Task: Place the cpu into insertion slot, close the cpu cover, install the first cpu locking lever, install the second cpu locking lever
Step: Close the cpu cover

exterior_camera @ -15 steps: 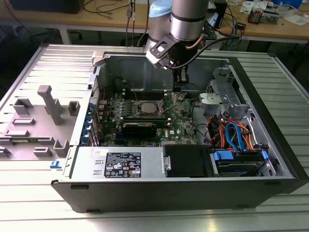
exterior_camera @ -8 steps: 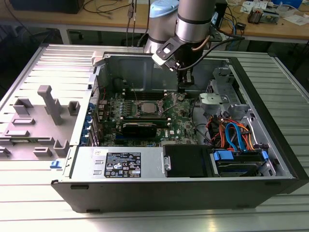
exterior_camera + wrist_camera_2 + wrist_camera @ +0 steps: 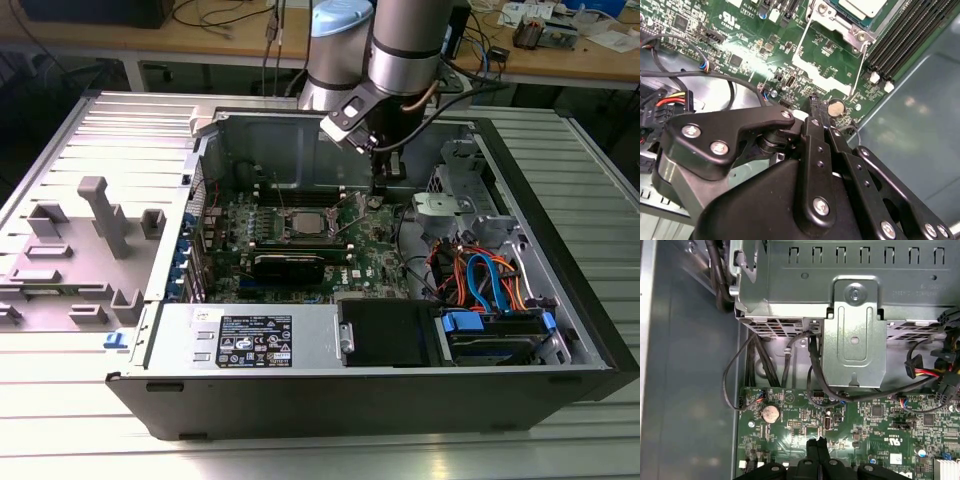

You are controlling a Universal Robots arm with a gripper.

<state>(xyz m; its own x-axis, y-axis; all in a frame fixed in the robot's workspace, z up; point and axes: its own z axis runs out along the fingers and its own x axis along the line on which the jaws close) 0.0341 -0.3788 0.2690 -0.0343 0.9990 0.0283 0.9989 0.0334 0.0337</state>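
Exterior view shows the black computer case point(image 3: 300, 400) lying open on its side on the ribbed grey desk point(image 3: 90, 430), so the green motherboard point(image 3: 375, 250) faces up within the arm's reach. The small square silvery-topped cpu point(image 3: 303, 222) sits in the square metal-rimmed insertion slot point(image 3: 284, 226). In the second wrist view the thin silvery frame of the cpu cover point(image 3: 827, 20) seems to lie open beside the chip, though part of it is out of frame. A thin wire locking lever point(image 3: 860, 65) slants free beside the socket, apparently unlatched. The black gripper point(image 3: 816, 102) hangs low over the board, just beside the round silvery coin battery point(image 3: 836, 107) and near the open cpu cover's free edge. Its jaws are pressed together with nothing between them, probably so they work as one blunt tip for pushing the cover shut, not grasping it.
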